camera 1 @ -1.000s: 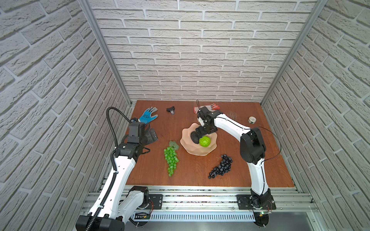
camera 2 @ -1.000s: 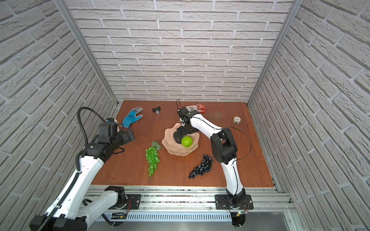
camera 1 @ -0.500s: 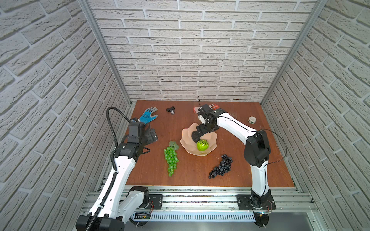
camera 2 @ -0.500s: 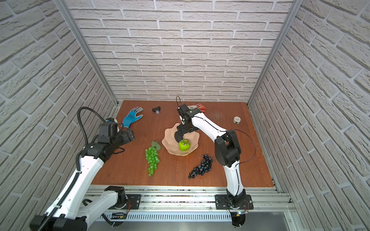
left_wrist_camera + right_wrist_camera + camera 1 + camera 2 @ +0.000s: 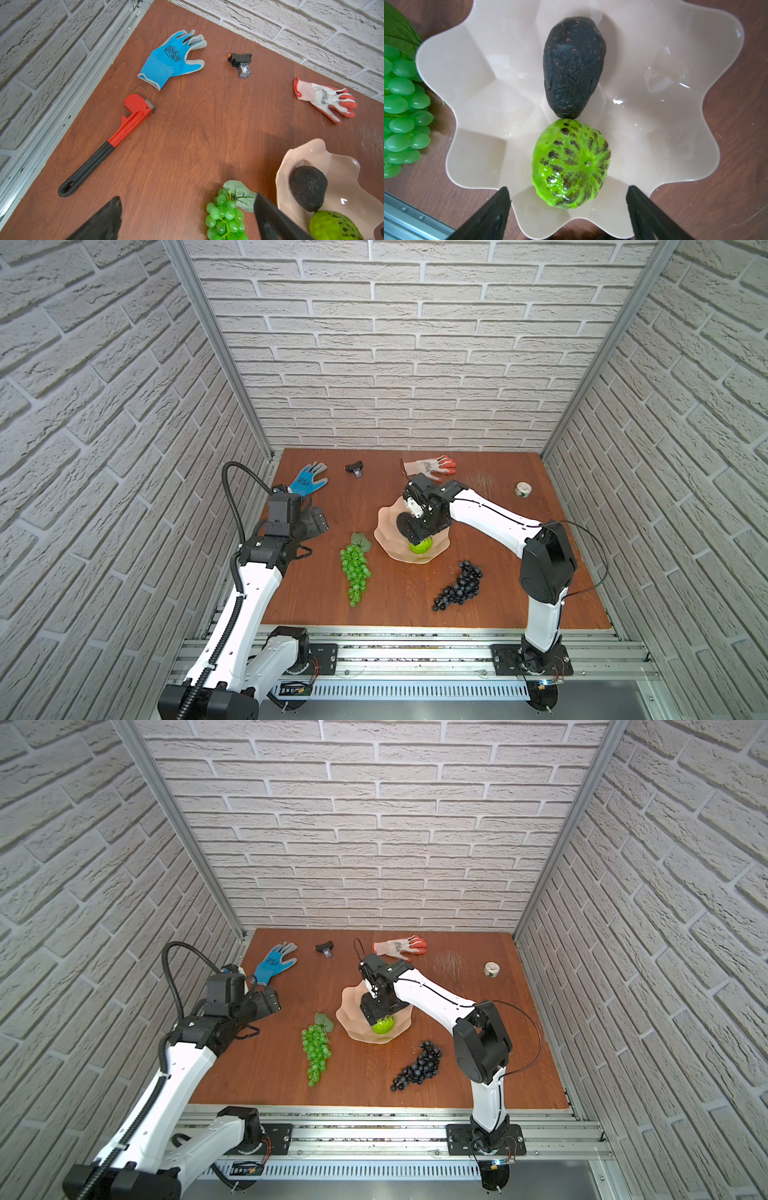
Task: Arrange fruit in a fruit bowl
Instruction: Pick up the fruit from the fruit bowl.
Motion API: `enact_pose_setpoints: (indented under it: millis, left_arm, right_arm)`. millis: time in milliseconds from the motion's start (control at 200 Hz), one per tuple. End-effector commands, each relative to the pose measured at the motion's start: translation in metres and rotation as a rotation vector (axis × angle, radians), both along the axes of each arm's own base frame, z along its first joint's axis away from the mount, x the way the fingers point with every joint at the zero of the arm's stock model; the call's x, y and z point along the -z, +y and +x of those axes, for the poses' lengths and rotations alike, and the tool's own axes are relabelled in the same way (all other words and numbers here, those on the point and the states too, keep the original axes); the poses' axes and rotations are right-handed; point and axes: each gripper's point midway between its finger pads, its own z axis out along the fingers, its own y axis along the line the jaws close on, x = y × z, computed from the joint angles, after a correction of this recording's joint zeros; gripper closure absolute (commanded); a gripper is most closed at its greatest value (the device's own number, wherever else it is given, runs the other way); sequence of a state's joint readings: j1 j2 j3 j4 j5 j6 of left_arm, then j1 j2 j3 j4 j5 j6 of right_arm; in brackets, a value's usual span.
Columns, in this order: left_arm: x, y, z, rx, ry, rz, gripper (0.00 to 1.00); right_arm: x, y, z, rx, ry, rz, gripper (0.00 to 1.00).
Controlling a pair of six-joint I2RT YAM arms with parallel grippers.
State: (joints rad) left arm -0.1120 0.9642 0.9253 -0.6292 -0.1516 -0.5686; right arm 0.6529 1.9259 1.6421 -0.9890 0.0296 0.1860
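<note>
The peach-pink fruit bowl [image 5: 384,526] [image 5: 351,1011] [image 5: 477,83] stands mid-table. In it lie the dark avocado-like piece [image 5: 573,66] [image 5: 307,187] and, touching it, the bright green round fruit [image 5: 570,164] [image 5: 419,547]. My right gripper [image 5: 568,188] [image 5: 419,536] hangs open just over the green fruit and holds nothing. The green grape bunch [image 5: 355,568] [image 5: 225,218] lies left of the bowl. The dark grape bunch [image 5: 459,587] [image 5: 417,1067] lies on the table in front of it, to the right. My left gripper [image 5: 187,196] [image 5: 313,522] is open and empty at the left edge.
At the back lie a blue glove [image 5: 309,479], a small black part [image 5: 354,468] and a white-orange glove [image 5: 430,466]. A tape roll [image 5: 523,489] sits back right. A red pipe wrench [image 5: 116,139] lies under my left arm. Brick walls enclose three sides.
The green round fruit has slid slightly toward the bowl's front edge. My right gripper has moved the same way and now partly covers it from above. The left arm has not moved.
</note>
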Motion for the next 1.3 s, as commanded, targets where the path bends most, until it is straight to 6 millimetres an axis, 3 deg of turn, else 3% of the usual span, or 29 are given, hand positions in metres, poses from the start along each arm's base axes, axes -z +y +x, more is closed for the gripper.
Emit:
enact_pose_setpoints:
  millis: [0, 165, 185, 230, 520, 860, 1045, 1295]
  left_arm:
    - [-0.004, 0.001, 0.004, 0.001, -0.023, 0.006, 0.02]
    - [-0.003, 0.002, 0.002, 0.003, -0.019, 0.012, 0.02]
    - [-0.004, 0.002, 0.002, 0.001, -0.020, 0.013, 0.02]
    - [-0.003, 0.003, 0.001, 0.002, -0.018, 0.014, 0.02]
    - [-0.005, 0.006, -0.002, -0.007, -0.019, 0.030, 0.02]
    - [-0.003, 0.006, 0.001, -0.010, -0.011, 0.026, 0.02]
    - [-0.004, 0.006, -0.001, -0.010, -0.011, 0.029, 0.02]
    - [-0.003, 0.006, 0.000, -0.015, -0.009, 0.026, 0.02]
  right_arm:
    - [0.012, 0.003, -0.005, 0.004, 0.016, -0.020, 0.11]
    - [0.028, 0.003, -0.005, -0.002, 0.031, -0.033, 0.11]
    - [0.040, 0.003, -0.005, -0.002, 0.054, -0.052, 0.11]
    - [0.046, 0.004, -0.005, -0.007, 0.064, -0.059, 0.12]
    - [0.058, 0.003, 0.003, -0.011, 0.057, -0.094, 0.21]
    - [0.047, -0.005, 0.015, -0.007, -0.019, -0.135, 0.38]
    - [0.031, -0.009, 0.024, -0.020, -0.068, -0.158, 0.38]
    - [0.026, -0.019, 0.045, -0.082, -0.124, -0.279, 0.36]
